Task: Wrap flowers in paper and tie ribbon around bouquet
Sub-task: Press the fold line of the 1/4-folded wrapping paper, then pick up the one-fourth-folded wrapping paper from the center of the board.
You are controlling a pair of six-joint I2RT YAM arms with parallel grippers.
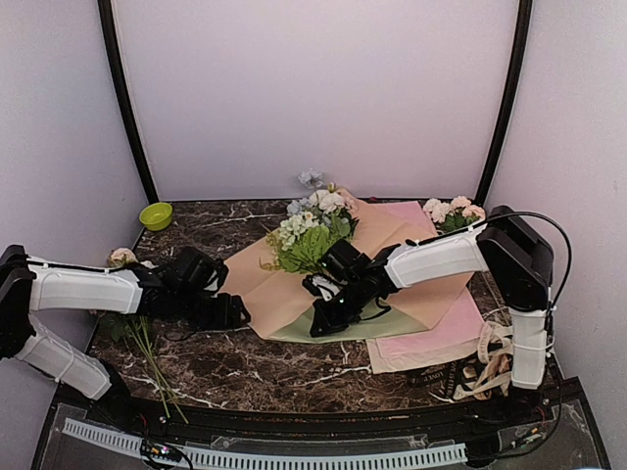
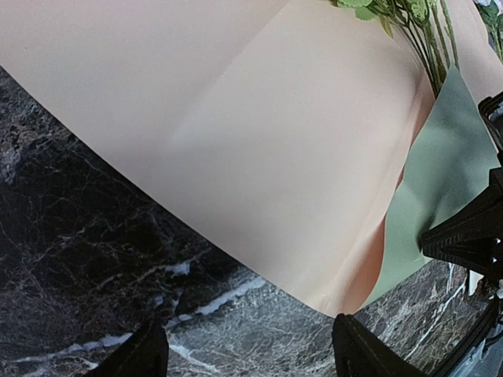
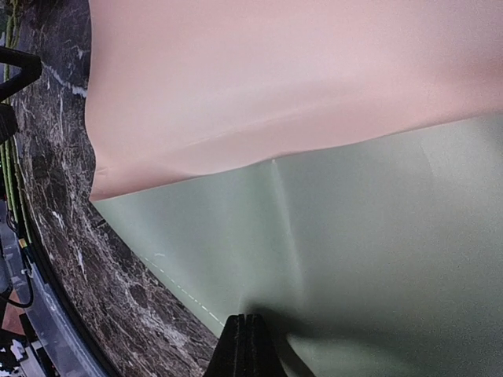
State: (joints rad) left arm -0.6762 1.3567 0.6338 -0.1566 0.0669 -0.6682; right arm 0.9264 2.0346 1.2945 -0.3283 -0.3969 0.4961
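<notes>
Top external view.
A: Where are the flowers from here?
B: Just beyond the right tool. The blossoms point away from the arms and lie on a tan sheet. The paper lies under that sheet and under the tool, with its sage edge showing on the near side.
A: And the ribbon?
B: Well off to that tool's right, on the surface by the arm's base, beside a cream ribbon. A pink sheet lies between it and the tool.
A: The left tool?
B: Low at the tan sheet's left corner, well apart from the right tool.

Left wrist view.
A: Is it holding anything?
B: No. The left tool is released, its fingers spread wide over bare marble. The tan sheet begins just ahead of them. The paper shows ahead and to the right, with green stems above it.

Right wrist view.
A: And the other one?
B: The right tool is clenched tight, fingers pressed together. Its tip meets the paper, and a crease runs up the paper from there. I cannot tell whether a fold is nipped between the fingers. The tan sheet overlaps the paper farther ahead.
</notes>
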